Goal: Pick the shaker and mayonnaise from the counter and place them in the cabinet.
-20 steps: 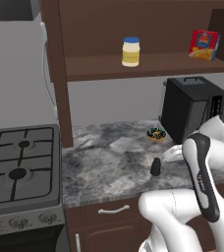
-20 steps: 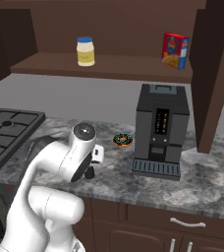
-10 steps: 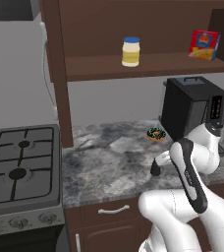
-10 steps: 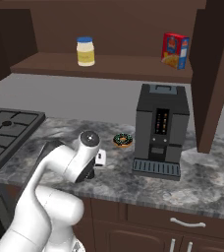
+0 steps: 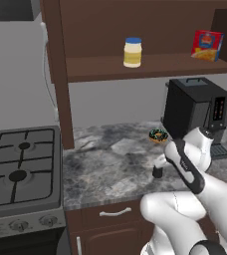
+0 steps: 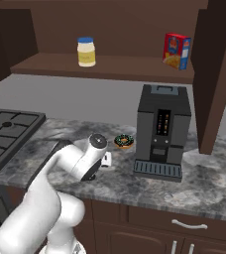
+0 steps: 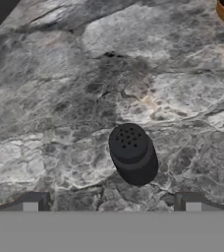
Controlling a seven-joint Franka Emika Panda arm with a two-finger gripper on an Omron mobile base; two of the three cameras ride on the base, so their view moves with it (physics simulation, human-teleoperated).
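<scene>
The gripper is spread wide and holds nothing; it hangs over the shaker, which stands upright on the tabletop just below and between its two tips. The mayonnaise is already far above it, on the cabinet shelf. If the descent is a little off centre, one tip could hit the rounded top and tip the shaker over.

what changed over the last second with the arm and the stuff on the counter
The arm has swung down and forward, bringing the open gripper over the shaker, which is not yet held. The shaker stayed on the counter; the mayonnaise on the cabinet shelf, the donut and the coffee machine did not move.
</scene>
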